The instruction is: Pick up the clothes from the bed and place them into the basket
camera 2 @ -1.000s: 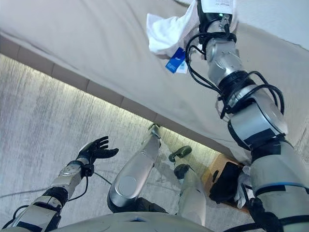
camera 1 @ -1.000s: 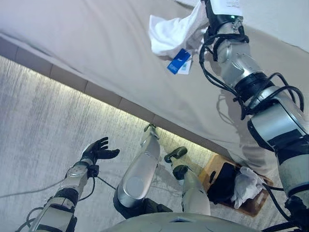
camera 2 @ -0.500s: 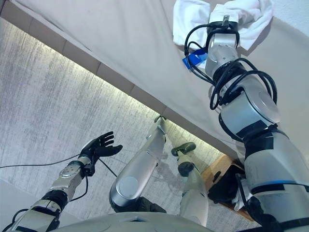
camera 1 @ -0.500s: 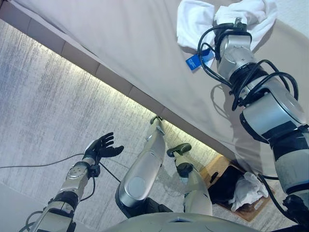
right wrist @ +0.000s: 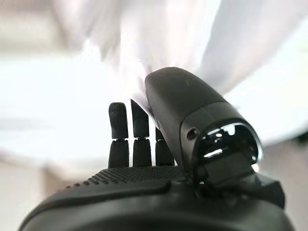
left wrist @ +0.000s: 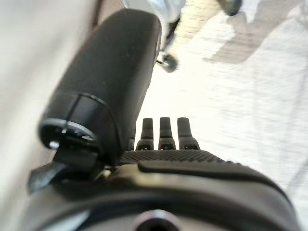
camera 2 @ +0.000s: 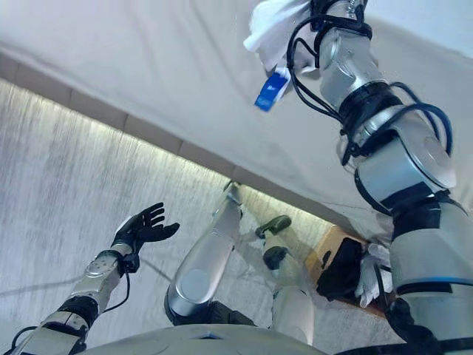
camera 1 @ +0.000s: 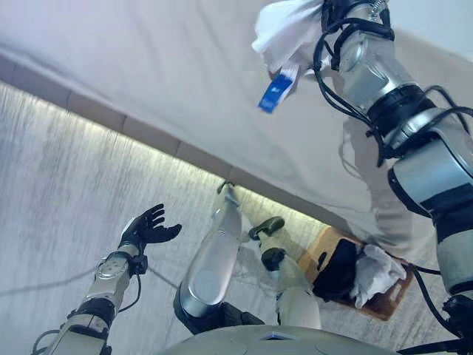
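The bed point(camera 1: 185, 66), under a plain beige sheet, runs across the upper part of the head views. A white garment point(camera 1: 284, 33) with a blue tag point(camera 1: 273, 92) is in the right gripper, above the bed. Beside the bed's near edge, on the pale floor point(camera 1: 66, 185), stands a wooden basket point(camera 1: 384, 307) holding a black item point(camera 1: 336, 270) and white cloth point(camera 1: 377, 274).

A pale grey carpet with a fine streaked weave point(camera 1: 66, 185) covers the floor across the lower left of the head views. Above it runs a bed base of beige padded panels point(camera 1: 96, 112), set on a slant from left down to right, with a bright strip of light on the carpet along its foot. A smooth taupe sheet point(camera 1: 148, 52) covers the mattress above.
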Tool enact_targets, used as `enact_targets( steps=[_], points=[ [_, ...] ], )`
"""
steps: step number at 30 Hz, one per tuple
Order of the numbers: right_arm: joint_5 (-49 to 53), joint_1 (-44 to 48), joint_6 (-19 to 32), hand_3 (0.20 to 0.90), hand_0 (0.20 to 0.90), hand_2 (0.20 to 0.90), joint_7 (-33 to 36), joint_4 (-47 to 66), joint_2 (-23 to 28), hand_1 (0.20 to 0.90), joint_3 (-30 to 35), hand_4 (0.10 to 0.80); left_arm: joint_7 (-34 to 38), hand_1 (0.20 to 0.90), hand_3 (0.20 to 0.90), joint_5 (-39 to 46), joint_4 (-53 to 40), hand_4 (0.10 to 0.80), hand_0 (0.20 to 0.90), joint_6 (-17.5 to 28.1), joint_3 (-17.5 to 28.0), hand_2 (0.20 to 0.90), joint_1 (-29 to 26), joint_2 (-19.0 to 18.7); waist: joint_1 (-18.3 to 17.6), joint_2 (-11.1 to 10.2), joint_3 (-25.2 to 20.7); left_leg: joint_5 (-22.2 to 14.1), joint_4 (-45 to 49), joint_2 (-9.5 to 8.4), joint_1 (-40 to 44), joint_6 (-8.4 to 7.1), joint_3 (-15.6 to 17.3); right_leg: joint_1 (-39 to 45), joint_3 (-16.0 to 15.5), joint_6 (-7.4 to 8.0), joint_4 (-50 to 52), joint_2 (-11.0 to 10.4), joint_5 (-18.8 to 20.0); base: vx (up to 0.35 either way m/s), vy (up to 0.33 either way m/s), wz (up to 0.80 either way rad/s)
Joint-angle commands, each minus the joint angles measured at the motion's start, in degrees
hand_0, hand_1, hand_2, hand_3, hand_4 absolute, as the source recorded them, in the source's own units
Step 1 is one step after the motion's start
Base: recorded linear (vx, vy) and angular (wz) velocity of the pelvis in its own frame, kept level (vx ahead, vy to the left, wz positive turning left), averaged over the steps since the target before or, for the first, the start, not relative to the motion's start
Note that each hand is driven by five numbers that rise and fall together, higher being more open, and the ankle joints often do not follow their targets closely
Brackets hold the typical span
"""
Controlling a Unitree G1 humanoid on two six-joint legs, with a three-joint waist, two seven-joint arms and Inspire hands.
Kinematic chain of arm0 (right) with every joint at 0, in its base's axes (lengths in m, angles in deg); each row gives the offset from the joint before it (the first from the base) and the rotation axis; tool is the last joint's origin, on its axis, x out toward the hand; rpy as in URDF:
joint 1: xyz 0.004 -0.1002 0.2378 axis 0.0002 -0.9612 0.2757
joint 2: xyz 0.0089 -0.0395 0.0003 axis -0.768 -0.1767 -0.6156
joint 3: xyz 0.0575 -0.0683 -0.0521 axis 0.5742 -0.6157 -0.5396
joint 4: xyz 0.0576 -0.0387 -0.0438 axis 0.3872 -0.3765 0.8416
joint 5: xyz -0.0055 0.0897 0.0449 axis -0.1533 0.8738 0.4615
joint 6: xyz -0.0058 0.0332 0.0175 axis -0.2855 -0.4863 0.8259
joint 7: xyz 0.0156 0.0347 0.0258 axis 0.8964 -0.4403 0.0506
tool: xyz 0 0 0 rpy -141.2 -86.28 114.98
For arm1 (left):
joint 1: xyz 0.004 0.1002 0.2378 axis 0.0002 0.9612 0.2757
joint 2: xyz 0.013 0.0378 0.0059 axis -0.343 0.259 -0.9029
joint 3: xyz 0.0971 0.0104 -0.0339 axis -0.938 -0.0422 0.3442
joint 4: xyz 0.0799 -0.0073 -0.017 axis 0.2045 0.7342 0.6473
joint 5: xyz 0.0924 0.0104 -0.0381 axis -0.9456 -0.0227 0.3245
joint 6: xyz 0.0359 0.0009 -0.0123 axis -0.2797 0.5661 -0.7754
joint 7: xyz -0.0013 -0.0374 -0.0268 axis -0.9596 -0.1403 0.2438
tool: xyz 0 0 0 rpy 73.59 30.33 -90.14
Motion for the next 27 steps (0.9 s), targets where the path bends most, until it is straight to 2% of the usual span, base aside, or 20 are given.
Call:
enact_targets(
  steps=[1, 2, 8, 10, 14, 19, 27],
  points=[
    [1.19, 5.46, 1.46, 0.2, 0.3, 0.3, 6.71, 3.85, 9.68, 0.3, 5.19, 0.1, 1.63, 0.9, 0.9, -5.05, 3.73, 0.8, 0.9, -1.53, -0.57, 0.9, 4.12, -3.37, -4.2, -4.09, -5.0, -4.23, -7.94, -2.88, 8.77, 5.05, 2.25, 6.91, 5.08, 2.17, 0.73, -0.61, 0.46, 0.089, -0.083, -0.34],
    [1.93, 4.18, 2.03, 0.2, 0.3, 0.3, 6.81, 5.89, 11.86, 0.3, 6.59, 0.1, 1.49, 0.9, 0.9, -6.81, 3.8, 0.8, 0.9, -2.39, -1.75, 0.9, 3.81, -3.59, -6.04, -3.74, -7.18, -2.95, -9.16, -3.05, 10.52, 5.28, 3.42, 8.35, 5.41, 2.02, -1.11, -0.37, 1.43, 0.014, -0.039, -0.26],
    [0.73, -0.35, 2.58, 0.2, 0.3, 0.3, 6.69, 13.71, 16.12, 0.3, 11.8, 0.1, 2.5, 0.9, 0.9, -10.49, 4.99, 0.8, 0.9, -5.64, -5.95, 0.9, 1.56, -1.64, -12.66, -1.39, -15.4, -2.98, -13.47, -2.53, 18.38, 5.14, 7.74, 12.91, 9.08, 1.72, -4.53, 0.11, 1.51, 0.019, -0.045, -0.47],
    [0.54, -1.5, 3.79, 0.2, 0.3, 0.3, 5.69, 15.81, 18.58, 0.3, 13.41, 0.1, 2.69, 0.9, 0.9, -11.58, 6.36, 0.8, 0.9, -7.35, -6.7, 0.9, 0.7, -0.11, -15.59, -0.18, -19.08, -2.32, -16.24, -2.45, 21.61, 5.0, 9.27, 14.5, 10.55, 1.5, -5.68, 0.41, 1.67, 0.012, -0.058, -0.48],
    [1.82, -2.61, 4.06, 0.2, 0.3, 0.3, 5.02, 18.34, 23.14, 0.3, 15.21, 0.1, 1.77, 0.9, 0.9, -14.58, 9.07, 0.8, 0.9, -8.89, -7.14, 0.9, 0.35, 1.82, -19.14, 0.95, -23.3, -2.09, -18.23, -2.41, 24.57, 4.91, 10.89, 15.38, 12.75, 1.31, -6.07, 0.61, 2.04, 0.0, -0.063, -0.19],
    [2.93, -4.55, 4.31, 0.2, 0.3, 0.3, 5.31, 20.26, 27.3, 0.3, 17.93, 0.1, 0.69, 0.9, 0.9, -15.9, 11.71, 0.8, 0.9, -10.02, -7.49, 0.9, -0.09, 3.63, -22.68, 2.12, -26.09, -2.91, -18.89, -2.11, 27.09, 4.72, 12.77, 15.99, 15.22, 0.81, -7.1, 1.12, 1.81, -0.03, -0.026, -0.25],
    [7.81, -11.91, 4.72, 0.2, 0.3, 0.3, 3.5, 23.79, 33.35, 0.3, 24.8, 0.1, -0.34, 0.9, 0.9, -17.51, 15.17, 0.8, 0.9, -11.02, -5.87, 0.9, 0.41, 5.15, -28.24, 2.18, -28.89, -4.77, -19.03, -1.19, 30.12, 4.26, 17.69, 16.76, 19.39, 0.68, -10.11, 2.28, 3.0, -0.029, -0.052, -0.34]
  ],
)
